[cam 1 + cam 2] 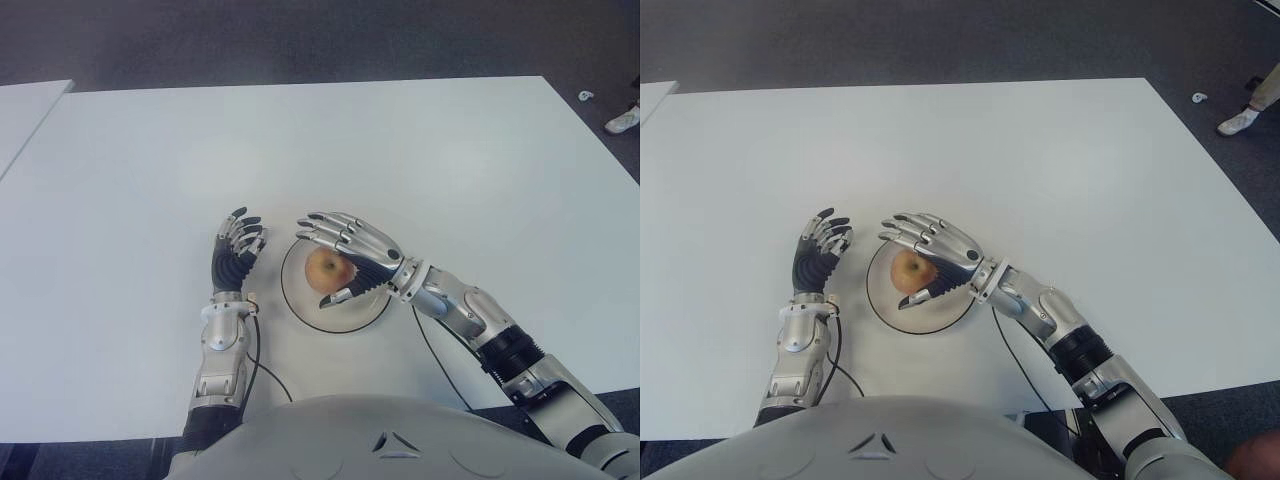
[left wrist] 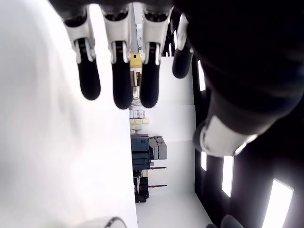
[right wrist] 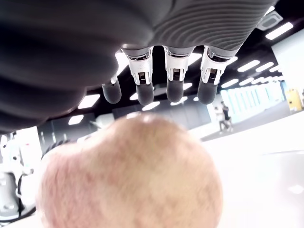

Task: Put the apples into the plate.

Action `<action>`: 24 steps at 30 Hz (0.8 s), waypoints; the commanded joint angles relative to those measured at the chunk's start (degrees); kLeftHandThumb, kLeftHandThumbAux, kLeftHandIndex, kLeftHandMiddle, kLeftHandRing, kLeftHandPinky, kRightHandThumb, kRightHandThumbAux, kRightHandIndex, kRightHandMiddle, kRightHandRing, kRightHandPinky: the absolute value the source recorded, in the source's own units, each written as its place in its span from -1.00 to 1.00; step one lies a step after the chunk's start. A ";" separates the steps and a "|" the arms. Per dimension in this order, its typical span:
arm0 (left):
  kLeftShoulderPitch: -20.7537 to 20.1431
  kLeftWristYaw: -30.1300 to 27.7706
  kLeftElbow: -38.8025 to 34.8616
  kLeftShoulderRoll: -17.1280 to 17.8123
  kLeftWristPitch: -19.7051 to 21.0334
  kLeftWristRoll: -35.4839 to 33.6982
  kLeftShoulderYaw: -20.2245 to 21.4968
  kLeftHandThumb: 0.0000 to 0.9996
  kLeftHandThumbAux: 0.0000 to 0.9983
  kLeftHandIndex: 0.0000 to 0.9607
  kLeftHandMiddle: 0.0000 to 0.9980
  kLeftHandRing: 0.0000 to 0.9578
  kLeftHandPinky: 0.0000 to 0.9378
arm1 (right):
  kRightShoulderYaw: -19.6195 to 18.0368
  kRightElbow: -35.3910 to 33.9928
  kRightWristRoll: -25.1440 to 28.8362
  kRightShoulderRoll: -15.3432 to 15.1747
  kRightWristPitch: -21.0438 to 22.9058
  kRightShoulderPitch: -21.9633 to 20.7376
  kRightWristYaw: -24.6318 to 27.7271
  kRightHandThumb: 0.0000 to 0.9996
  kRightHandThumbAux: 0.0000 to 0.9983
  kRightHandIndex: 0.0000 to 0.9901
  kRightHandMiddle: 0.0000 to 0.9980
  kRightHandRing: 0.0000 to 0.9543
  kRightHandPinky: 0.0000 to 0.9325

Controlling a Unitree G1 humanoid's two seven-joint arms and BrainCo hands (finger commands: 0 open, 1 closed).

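Observation:
A yellow-red apple (image 1: 325, 268) lies in the clear glass plate (image 1: 352, 316) near the table's front edge. My right hand (image 1: 356, 248) is cupped over it, its fingers (image 3: 173, 76) stretched out straight above the apple (image 3: 128, 175) and the thumb low beside it, so the hand is open and not closed on the fruit. My left hand (image 1: 237, 250) stands just left of the plate with its fingers (image 2: 122, 71) relaxed and holding nothing. I see only this one apple.
The white table (image 1: 400, 150) stretches far back and to both sides. A second white table (image 1: 20, 110) shows at the far left. A black cable (image 1: 255, 350) runs by my left forearm. A person's shoe (image 1: 622, 120) is on the floor at right.

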 commanded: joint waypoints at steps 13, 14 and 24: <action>-0.85 -0.82 2.09 0.67 0.10 -0.34 0.45 -0.42 0.39 -0.55 -0.32 -0.27 -0.27 | -4.92 3.54 21.44 4.78 -2.28 3.26 6.37 -0.83 -0.35 -1.00 -1.00 -1.00 -1.00; -0.83 -0.78 2.04 0.70 0.23 -0.25 0.43 -0.42 0.39 -0.55 -0.32 -0.27 -0.27 | -5.37 3.75 23.64 5.22 -2.43 3.31 7.33 -0.84 -0.35 -1.00 -1.00 -1.00 -1.00; -0.46 -0.59 1.31 0.94 1.72 -0.10 0.49 -0.45 0.36 -0.56 -0.33 -0.29 -0.27 | -11.35 4.95 41.98 7.76 0.96 4.46 17.82 -0.90 -0.24 -1.00 -0.97 -0.97 -0.86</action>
